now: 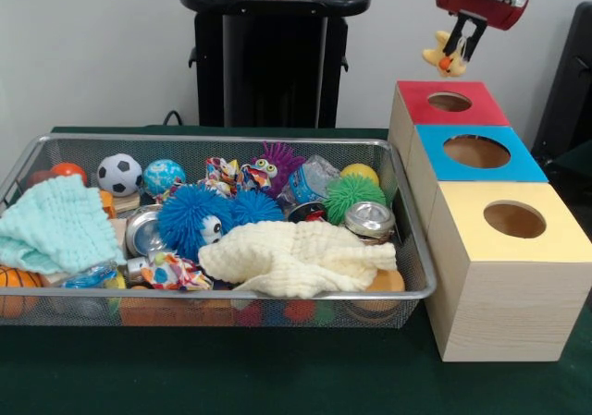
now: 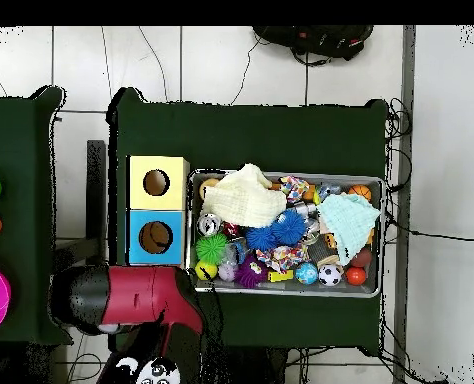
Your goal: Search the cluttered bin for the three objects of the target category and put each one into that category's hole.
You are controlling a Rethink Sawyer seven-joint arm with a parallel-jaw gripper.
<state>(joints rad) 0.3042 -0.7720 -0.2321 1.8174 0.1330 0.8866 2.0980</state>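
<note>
In the front view, my gripper hangs at the top right, shut on a small yellow plush toy with an orange patch. The toy dangles above and slightly left of the round hole in the red-topped box. Next to that box stand a blue-topped box and a yellow-topped box, each with its own hole. From overhead, the red arm hides the gripper and the red box; the blue box and yellow box show.
The wire bin left of the boxes holds a cream cloth, a mint cloth, blue spiky balls, a green spiky ball, a soccer ball and metal tins.
</note>
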